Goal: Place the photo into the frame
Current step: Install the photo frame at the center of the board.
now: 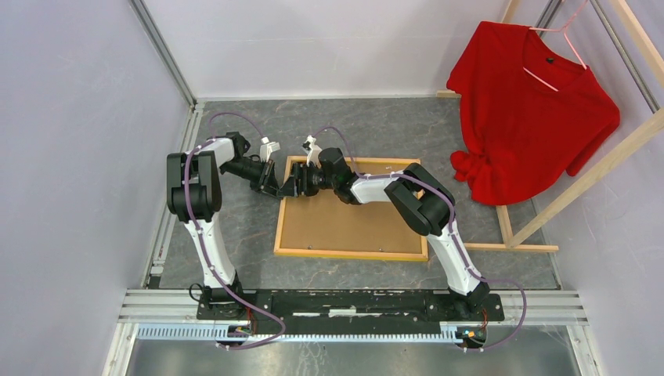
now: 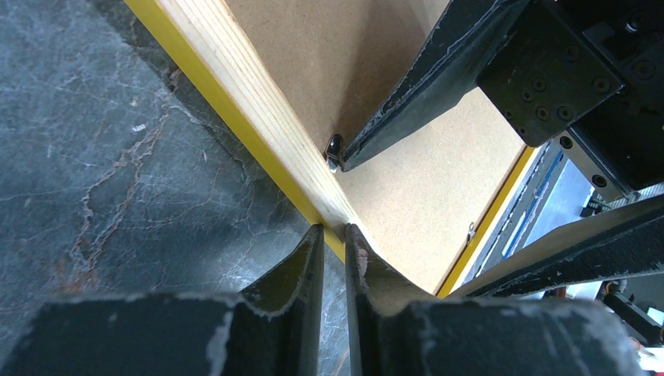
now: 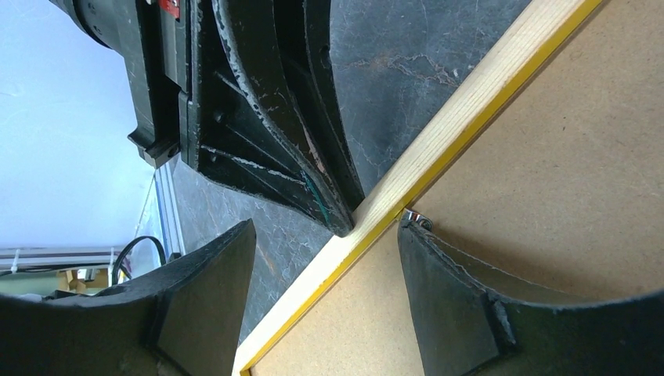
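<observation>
The frame (image 1: 279, 223) lies face down on the grey table, its light wood back up and a yellow edge showing. The brown backing panel (image 1: 352, 219) sits inside it. My left gripper (image 1: 274, 186) is shut, with its tips resting on the frame's left rail (image 2: 250, 94) near its middle. My right gripper (image 1: 292, 188) is open and straddles the same rail (image 3: 470, 86). One of its fingers (image 3: 438, 290) is over the panel, touching a small metal tab (image 3: 417, 219), and the other is over the table. The photo is not in view.
A red shirt (image 1: 532, 110) hangs on a wooden rack at the right, and the rack's base (image 1: 517, 247) lies beside the frame's right side. Walls close in the left and the back. A metal rail (image 1: 352, 301) runs along the near edge.
</observation>
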You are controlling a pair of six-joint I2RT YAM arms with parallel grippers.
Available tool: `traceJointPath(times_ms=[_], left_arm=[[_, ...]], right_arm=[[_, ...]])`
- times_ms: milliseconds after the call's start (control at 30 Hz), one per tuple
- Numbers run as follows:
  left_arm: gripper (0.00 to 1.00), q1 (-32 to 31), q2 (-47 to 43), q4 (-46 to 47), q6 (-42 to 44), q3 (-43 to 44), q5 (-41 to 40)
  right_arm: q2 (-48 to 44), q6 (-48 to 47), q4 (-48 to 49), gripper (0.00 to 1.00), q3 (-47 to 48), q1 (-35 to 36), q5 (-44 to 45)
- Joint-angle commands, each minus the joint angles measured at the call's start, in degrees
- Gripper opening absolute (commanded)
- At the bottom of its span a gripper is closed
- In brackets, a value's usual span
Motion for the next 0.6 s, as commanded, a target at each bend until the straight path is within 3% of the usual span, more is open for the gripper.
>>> traceJointPath(times_ms=[0,333,500,567], left_arm=[[0.22,-0.2,-0.8,1.4,-0.2,-1.3,-3.1],[0.22,-0.4,-0.9,1.4,0.0,-1.9,-2.8],[0.22,-0.3,-1.1,-0.3,0.9,-0.8,-3.0],[0.22,-0.1,-1.3,-1.4,1.3,0.0,-3.1]], right_arm=[[3.1,0.1,-0.6,0.74,1.6,0.1,2.8],[3.1,3.5,3.5,0.76,2.2,0.0,2.5],[-0.6,9.5,12.1,0.84,-1.1,-1.4,-0.9],[-3.4,9.0,11.2,0.87,-2.1,-2.4,-1.1]])
